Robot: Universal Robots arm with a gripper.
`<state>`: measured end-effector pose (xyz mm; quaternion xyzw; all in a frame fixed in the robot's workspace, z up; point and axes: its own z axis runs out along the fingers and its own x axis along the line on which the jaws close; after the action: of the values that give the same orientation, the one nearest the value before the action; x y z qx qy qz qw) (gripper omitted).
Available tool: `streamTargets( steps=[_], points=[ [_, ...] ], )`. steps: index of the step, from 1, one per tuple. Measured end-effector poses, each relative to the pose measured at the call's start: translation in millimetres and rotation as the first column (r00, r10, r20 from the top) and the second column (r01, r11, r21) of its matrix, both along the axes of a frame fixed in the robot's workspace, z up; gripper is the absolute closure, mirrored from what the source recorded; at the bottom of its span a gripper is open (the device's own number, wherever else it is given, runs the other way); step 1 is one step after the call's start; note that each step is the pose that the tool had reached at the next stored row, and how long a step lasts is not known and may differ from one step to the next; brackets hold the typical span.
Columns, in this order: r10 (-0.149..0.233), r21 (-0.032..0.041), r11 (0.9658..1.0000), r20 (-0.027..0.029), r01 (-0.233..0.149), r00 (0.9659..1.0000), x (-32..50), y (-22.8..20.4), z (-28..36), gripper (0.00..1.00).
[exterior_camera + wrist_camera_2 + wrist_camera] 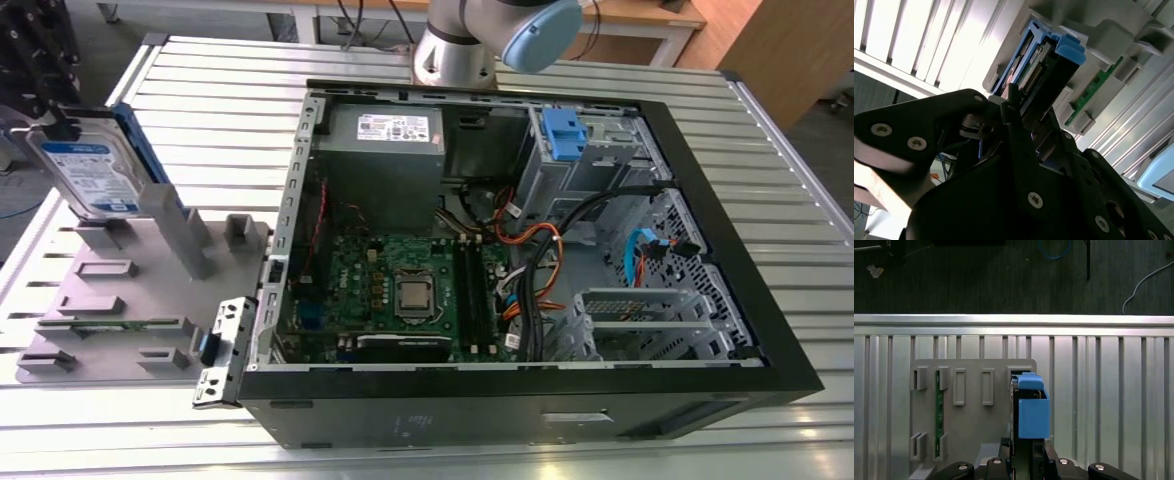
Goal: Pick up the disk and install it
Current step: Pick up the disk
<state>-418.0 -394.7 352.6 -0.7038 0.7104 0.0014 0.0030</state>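
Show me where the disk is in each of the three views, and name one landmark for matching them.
Exterior view: the disk stands upright at the exterior view's upper left, in the grey tray.
Second wrist view: the disk is seen end-on, blue frame nearest the camera.
First wrist view: the disk is seen edge-on at the tray's corner.
Landmark: the green board slotted in the tray.

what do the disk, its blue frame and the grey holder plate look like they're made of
The disk: bare silvery metal body with a dull sheen. Its blue frame: likely moulded plastic, matte and evenly coloured. The grey holder plate: probably plastic, flat matte grey, though painted metal is possible.
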Motion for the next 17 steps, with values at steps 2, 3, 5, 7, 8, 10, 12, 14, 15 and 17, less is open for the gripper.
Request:
streamTargets(
  steps=[2,3,5,7,8,10,12,14,15,17],
  points=[
    [0.0,0.0,1.0,0.0,0.0,1.0,0.0,0.0,3.9,0.65],
    [0.0,0.0,1.0,0.0,0.0,1.0,0.0,0.0,5.9,0.65],
    [0.0,0.0,1.0,0.0,0.0,1.0,0.0,0.0,10.7,0.65],
    [0.0,0.0,1.0,-0.0001,0.0,1.0,0.0,0.0,15.0,0.65],
    [0.0,0.0,1.0,-0.0001,0.0,1.0,0.0,0.0,15.8,0.65],
    [0.0,0.0,1.0,0.0,0.0,1.0,0.0,0.0,17.2,0.65],
    [0.0,0.0,1.0,0.0,0.0,1.0,0.0,0.0,18.4,0.65],
    [0.0,0.0,1.0,0.0,0.0,1.0,0.0,0.0,18.5,0.65],
    [0.0,0.0,1.0,0.0,0.0,1.0,0.0,0.0,18.5,0.65],
    [0.0,0.0,1.0,0.0,0.0,1.0,0.0,0.0,18.6,0.65]
  ],
)
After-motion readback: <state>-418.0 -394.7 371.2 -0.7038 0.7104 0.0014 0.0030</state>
